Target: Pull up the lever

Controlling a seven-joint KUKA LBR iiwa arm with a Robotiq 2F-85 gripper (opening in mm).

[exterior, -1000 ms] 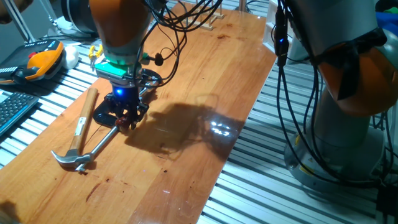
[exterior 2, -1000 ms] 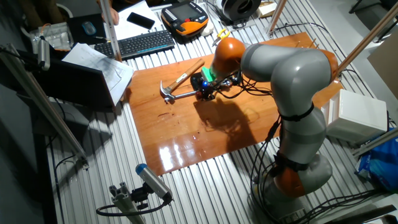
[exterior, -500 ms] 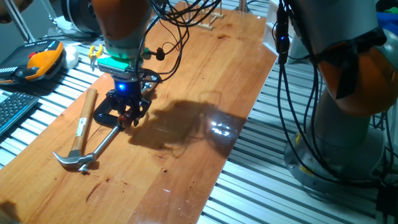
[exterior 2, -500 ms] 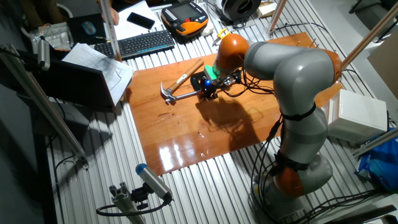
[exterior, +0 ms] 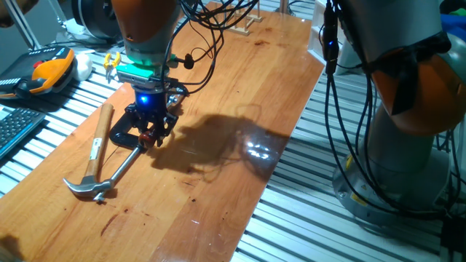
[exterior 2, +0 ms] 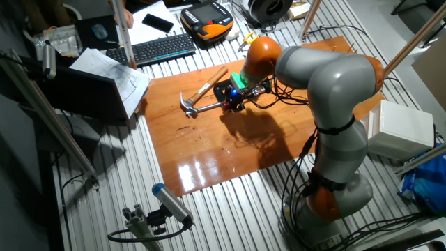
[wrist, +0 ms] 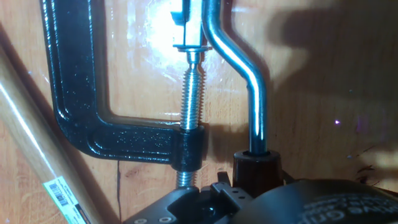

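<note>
The lever (wrist: 257, 112) is a bent chrome arm with a reddish-brown tip (wrist: 255, 165); it lies beside a black C-shaped tool (wrist: 74, 106) with a threaded screw (wrist: 192, 99). My gripper (wrist: 252, 184) sits at the bottom of the hand view, shut on the lever's tip, which disappears under the dark hand parts. In one fixed view the gripper (exterior: 150, 135) stands upright over the tool (exterior: 124, 131) on the wooden board. In the other fixed view the gripper (exterior 2: 233, 102) is at the board's far side. The lever itself is hidden there by the hand.
A wooden-handled claw hammer (exterior: 97, 145) lies left of the tool, its head (exterior: 84, 186) near the tool's long steel rod (exterior: 124, 166). An orange pendant (exterior: 47, 69) and a keyboard (exterior: 14, 127) lie off the board's left edge. Cables (exterior: 207, 44) hang behind the hand.
The hand has risen slightly and shifted a little to the right, away from the hammer, staying closed over the tool. The hammer has not moved.
</note>
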